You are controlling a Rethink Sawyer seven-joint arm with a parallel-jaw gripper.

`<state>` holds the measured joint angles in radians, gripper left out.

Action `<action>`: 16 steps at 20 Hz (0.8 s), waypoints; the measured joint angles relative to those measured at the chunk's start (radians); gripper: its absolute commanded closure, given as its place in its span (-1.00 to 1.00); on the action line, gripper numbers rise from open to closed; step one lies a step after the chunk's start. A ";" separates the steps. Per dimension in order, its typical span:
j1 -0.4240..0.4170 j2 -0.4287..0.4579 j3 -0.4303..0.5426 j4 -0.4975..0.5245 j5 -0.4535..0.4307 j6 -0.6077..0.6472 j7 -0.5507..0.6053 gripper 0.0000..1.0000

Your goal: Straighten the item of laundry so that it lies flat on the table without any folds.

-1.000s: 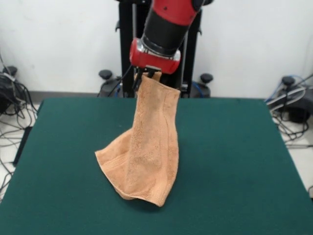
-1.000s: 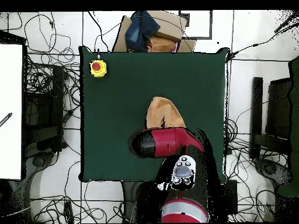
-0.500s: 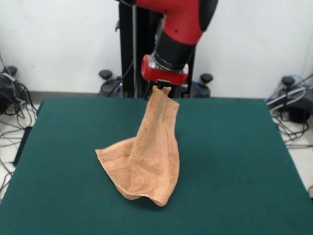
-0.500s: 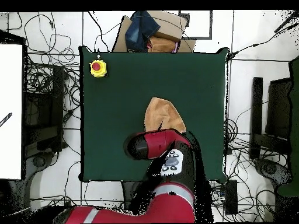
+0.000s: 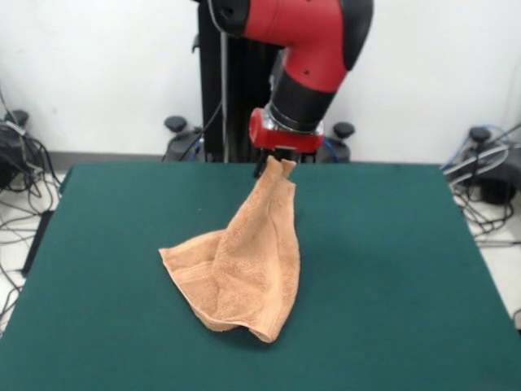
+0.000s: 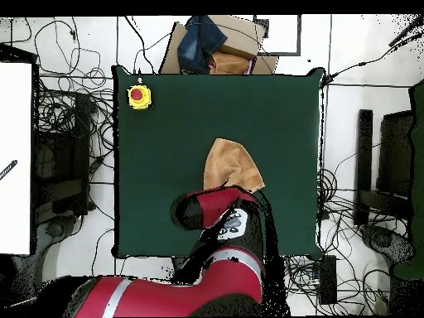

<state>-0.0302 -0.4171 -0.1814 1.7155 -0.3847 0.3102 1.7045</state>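
- One corner of the towel (image 5: 244, 269) is held pinched in the gripper (image 5: 278, 161), the rest bunched on the bench (image 5: 391, 269).
- Next, dragging it taut is judged necessary.

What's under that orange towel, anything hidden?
Only the green table shows around the towel. Its lower part rests bunched there, while the gripper holds one corner up. Whatever lies beneath the heap or inside its folds is covered, so I can't tell.
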 measured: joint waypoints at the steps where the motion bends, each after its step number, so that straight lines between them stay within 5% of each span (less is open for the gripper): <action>1: 0.004 0.004 0.000 0.000 0.000 -0.007 0.000 1.00; 10: 0.014 0.025 0.001 0.016 0.018 -0.031 0.000 1.00; 16: -0.009 -0.050 0.018 0.095 0.058 -0.031 0.000 1.00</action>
<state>-0.0387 -0.4668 -0.1636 1.8105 -0.3267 0.2797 1.7045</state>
